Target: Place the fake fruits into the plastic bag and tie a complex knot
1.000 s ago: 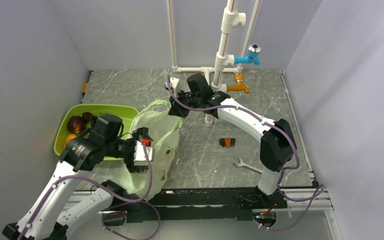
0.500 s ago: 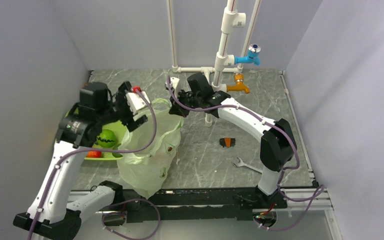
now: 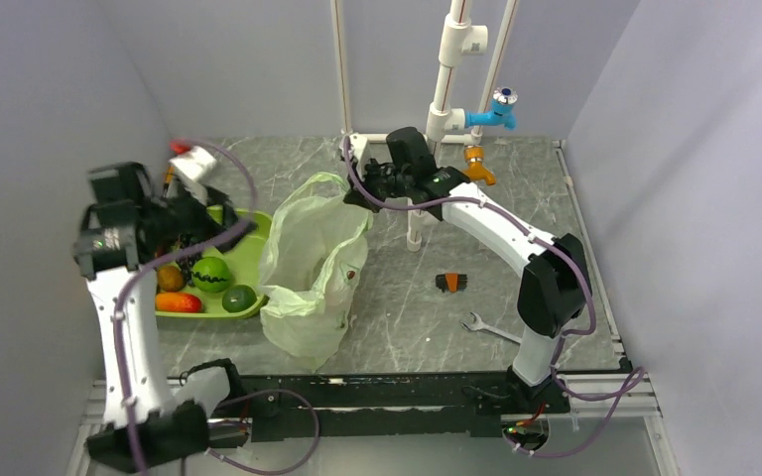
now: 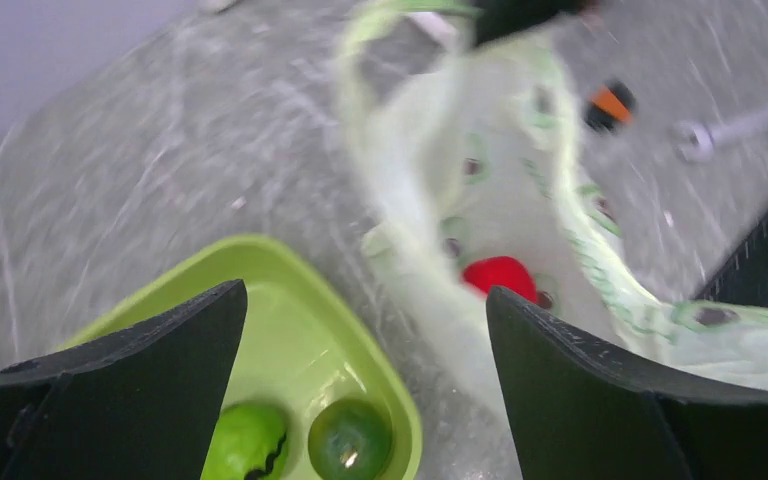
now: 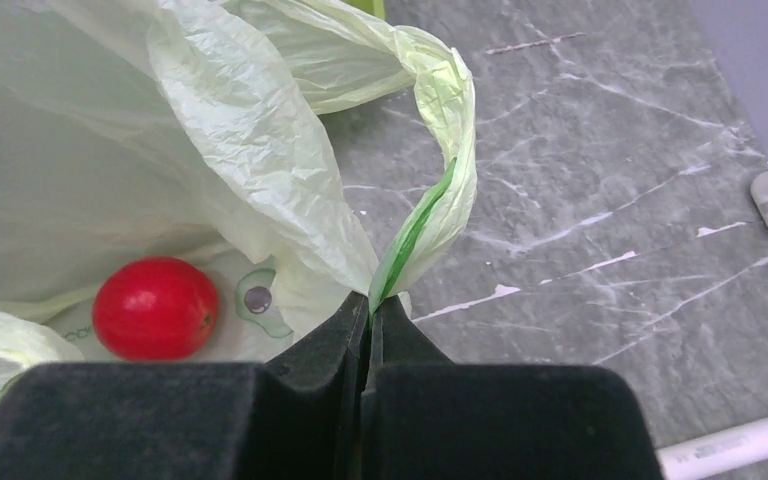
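Left arm stands tall at frame left, left gripper (image 4: 365, 300) over the lime tray (image 3: 259, 230), fingers spread wide, holding nothing. Right arm reaches to upper centre, right gripper (image 5: 368, 318) pinched tight on the plastic bag (image 3: 313, 263) by one handle. I count one red fruit (image 5: 155, 307) in the bag and five other fruits in the tray, possibly others behind the arm.

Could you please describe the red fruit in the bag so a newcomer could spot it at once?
Find the pale green plastic bag in the middle of the table, its handle pinched by the right gripper. Inside it lies a round glossy red fruit, the only fruit seen in the bag; the other fruits sit in the lime-green tray.
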`<state>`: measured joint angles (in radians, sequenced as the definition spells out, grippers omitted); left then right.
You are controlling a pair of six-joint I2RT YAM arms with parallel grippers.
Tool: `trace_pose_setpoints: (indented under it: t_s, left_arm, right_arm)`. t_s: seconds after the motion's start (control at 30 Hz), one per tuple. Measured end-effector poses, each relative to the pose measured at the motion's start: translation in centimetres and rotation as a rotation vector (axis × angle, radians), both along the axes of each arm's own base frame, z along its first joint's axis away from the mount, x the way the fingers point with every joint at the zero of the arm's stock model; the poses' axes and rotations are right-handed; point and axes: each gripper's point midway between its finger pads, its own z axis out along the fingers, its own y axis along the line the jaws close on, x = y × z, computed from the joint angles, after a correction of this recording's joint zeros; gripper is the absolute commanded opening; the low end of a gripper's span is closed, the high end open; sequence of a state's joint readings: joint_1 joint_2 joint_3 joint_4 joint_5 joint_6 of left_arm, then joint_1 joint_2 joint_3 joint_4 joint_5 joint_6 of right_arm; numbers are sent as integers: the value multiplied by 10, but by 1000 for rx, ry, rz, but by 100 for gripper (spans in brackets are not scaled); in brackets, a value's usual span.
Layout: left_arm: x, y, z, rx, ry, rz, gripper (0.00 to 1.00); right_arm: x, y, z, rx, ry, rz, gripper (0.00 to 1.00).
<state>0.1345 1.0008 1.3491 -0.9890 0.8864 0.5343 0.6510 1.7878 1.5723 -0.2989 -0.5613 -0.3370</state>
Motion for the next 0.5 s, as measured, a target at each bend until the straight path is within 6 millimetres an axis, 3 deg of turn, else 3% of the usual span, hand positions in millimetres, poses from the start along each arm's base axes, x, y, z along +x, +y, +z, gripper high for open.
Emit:
trace_pose_setpoints:
  t_s: [0.1,0.2,0.3,0.43,0.5]
  left_arm:
    - [29,69,2,-107,61,258,99]
    - [40,126,-28,-168,163,465,99]
    - [38,143,-71,-145,278,527,99]
    - [26,164,-149,-73,510,626,99]
    - [17,169,-179,-56,605,672,99]
  right_arm:
    - [4,-4,1,-4,-22,7,0]
    - [3,-4,0,-7,-25,19,0]
    - [2,-3,1,-5,-28,30,0]
    - [-1,-2,1,0,-27,43,0]
    - [-2,-1,1,2,-24,50,0]
